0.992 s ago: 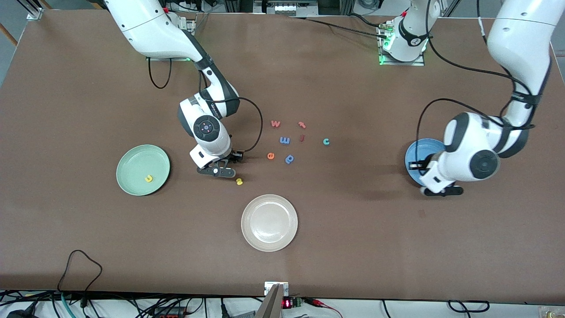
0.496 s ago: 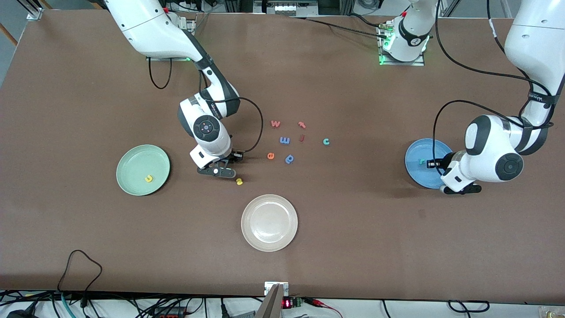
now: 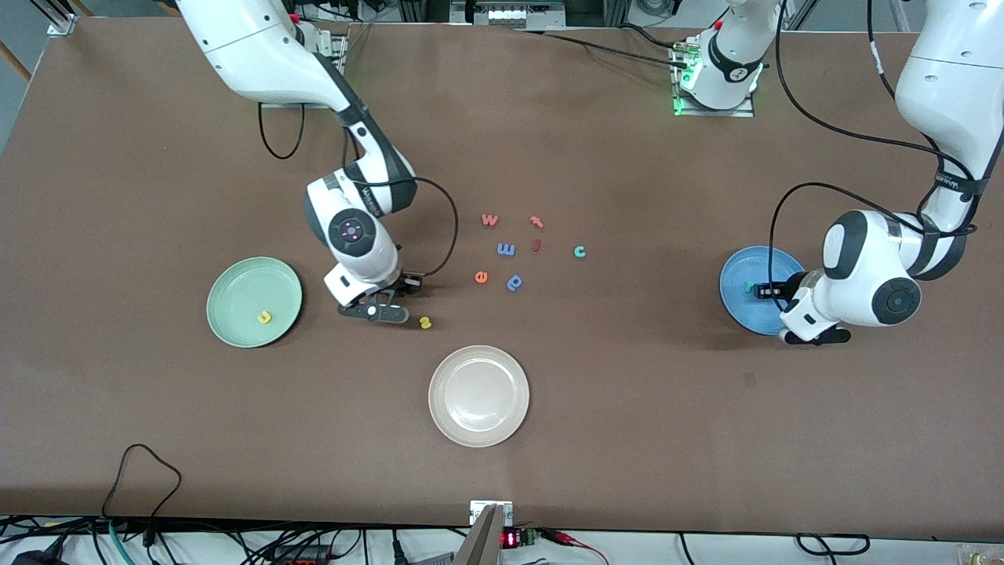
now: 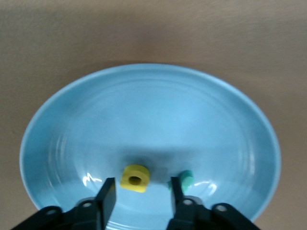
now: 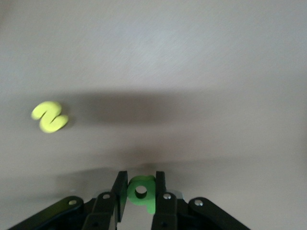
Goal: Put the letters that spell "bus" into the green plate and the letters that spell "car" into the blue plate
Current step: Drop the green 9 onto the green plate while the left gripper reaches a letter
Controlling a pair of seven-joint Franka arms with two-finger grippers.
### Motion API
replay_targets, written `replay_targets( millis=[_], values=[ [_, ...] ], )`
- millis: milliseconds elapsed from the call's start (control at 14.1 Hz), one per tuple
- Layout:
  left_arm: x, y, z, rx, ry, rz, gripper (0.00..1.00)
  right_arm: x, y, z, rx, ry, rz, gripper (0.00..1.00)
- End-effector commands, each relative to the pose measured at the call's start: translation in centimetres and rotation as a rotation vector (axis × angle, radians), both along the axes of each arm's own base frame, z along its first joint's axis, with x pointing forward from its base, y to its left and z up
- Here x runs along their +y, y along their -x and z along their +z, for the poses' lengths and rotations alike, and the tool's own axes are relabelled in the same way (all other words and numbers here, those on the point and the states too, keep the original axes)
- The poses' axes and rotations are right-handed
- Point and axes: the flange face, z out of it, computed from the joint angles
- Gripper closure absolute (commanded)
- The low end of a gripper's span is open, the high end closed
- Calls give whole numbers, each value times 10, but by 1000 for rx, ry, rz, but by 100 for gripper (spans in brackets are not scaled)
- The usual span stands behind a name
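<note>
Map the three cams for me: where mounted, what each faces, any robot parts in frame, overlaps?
Front: high across the table, facing both arms and bases; sees green plate, blue plate, loose letters.
Left wrist: on left arm, looking down past left gripper into the blue plate, yellow "a".
Right wrist: right gripper clamping green "b" over the table.
Shared: yellow "s".

Half hidden between the right gripper's (image 5: pixel 140 191) black fingers (image 5: pixel 120 189): a small green foam "b" (image 5: pixel 142 190). Out of sight in the front view, under that arm's white wrist. Smeared by blur: the little yellow foam "s" (image 5: pixel 49 117). Covered along one edge by the left arm: the round sky-blue plate (image 3: pixel 749 286). Too small to read there: the teal foam letter (image 3: pixel 749 287) on it.
</note>
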Motion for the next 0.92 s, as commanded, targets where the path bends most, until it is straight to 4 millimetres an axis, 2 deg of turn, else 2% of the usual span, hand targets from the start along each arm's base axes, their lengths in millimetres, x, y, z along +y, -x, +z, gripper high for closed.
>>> replay_targets(
  millis=[0,71,142,213,283,425,496,567,638,709,780,850],
  values=[
    [-43,-4,60,-14,-14,-98,0,-68,-24,47,21,-2,69,95],
    [-77,-3,75,-21,3,-155,6,-101,-33,54,34,-3,115,95],
    [-113,1,83,-27,38,-190,22,-138,-41,56,43,-7,147,94],
    [-148,4,85,-39,68,-235,31,-167,-47,55,49,-13,177,93],
    [-181,8,78,-47,94,-262,37,-191,-49,53,58,-17,195,90],
    [-233,13,62,-102,118,-233,42,-223,-49,40,83,-20,214,83],
    [-262,20,54,-103,114,-202,42,-235,-49,30,94,-22,216,75],
    [-286,27,47,-113,110,-155,41,-244,-48,29,99,-22,206,62],
    [-311,37,40,-118,107,-132,39,-244,-48,30,102,-22,206,33],
    [-336,48,36,-128,101,-132,38,-242,-48,31,101,-21,195,0],
    [-356,58,32,-132,98,-122,38,-239,-48,36,94,-21,200,0],
    [-367,64,27,-134,98,-103,38,-232,-49,40,86,-27,204,0]
  ],
)
